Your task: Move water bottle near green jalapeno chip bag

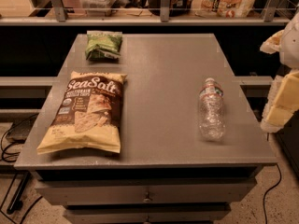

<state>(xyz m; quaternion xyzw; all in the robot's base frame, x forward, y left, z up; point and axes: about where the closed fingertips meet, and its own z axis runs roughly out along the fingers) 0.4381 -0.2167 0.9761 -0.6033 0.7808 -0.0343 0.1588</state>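
1 water bottle (211, 110), 1 green bag (103, 45), 1 gripper (286, 101) at right.

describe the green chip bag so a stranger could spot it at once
On the grey table, go to the far left corner, just beyond the big tan Sea Salt bag. The green jalapeno chip bag is the small green one; the water bottle lies on the right, nearer the gripper.
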